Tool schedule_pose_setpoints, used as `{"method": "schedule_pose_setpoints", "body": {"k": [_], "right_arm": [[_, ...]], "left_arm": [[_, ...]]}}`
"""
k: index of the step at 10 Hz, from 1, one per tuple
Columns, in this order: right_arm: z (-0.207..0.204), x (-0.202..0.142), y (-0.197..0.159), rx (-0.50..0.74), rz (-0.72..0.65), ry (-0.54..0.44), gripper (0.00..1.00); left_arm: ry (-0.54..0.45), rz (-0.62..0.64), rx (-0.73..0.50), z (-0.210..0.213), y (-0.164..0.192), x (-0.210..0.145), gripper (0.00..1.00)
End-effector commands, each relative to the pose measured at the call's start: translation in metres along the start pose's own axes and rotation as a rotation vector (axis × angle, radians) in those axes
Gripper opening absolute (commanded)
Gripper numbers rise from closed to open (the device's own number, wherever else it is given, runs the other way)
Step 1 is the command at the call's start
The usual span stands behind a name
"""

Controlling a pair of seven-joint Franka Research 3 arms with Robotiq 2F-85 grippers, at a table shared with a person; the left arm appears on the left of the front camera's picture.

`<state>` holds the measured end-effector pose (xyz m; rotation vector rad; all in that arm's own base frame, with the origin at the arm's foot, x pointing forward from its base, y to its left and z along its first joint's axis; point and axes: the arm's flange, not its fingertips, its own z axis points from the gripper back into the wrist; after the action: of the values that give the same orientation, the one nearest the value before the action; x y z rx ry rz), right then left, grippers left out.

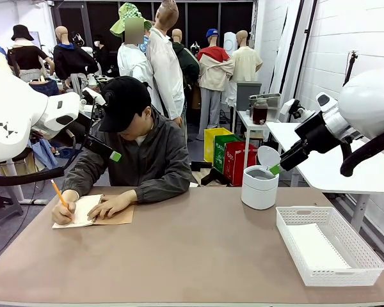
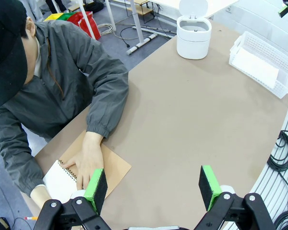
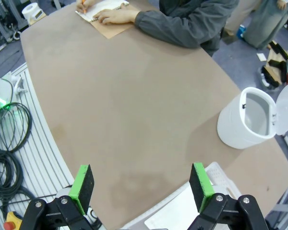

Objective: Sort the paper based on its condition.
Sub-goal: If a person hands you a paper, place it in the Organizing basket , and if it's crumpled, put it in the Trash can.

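The left gripper and right gripper stand released and empty. One paper lies in the basket just beneath the right gripper. Further sorting likely remains.

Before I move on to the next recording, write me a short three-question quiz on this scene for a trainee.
1. True or false: the lid of the white bin is shut.
2. Fill in: the left pincer and the right pincer both stand ___.
3. The loose paper sheet lies: A in the white bin; B in the white basket; C in the left pincer.
Key: 1 false; 2 open; 3 B.
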<state>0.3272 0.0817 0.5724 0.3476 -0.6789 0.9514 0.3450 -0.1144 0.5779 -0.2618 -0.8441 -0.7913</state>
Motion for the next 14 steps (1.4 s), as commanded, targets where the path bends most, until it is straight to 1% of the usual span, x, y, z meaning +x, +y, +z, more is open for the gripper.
{"method": "schedule_pose_setpoints", "body": {"k": [1, 14], "right_arm": [[0.0002, 0.001, -0.0004, 0.004, 0.005, 0.003, 1.0], [0.0002, 0.001, -0.0004, 0.004, 0.005, 0.003, 1.0]], "left_arm": [[0.004, 0.004, -0.007, 0.0009, 0.0011, -0.0001, 1.0], [0.004, 0.004, -0.007, 0.0009, 0.0011, -0.0001, 1.0]]}}
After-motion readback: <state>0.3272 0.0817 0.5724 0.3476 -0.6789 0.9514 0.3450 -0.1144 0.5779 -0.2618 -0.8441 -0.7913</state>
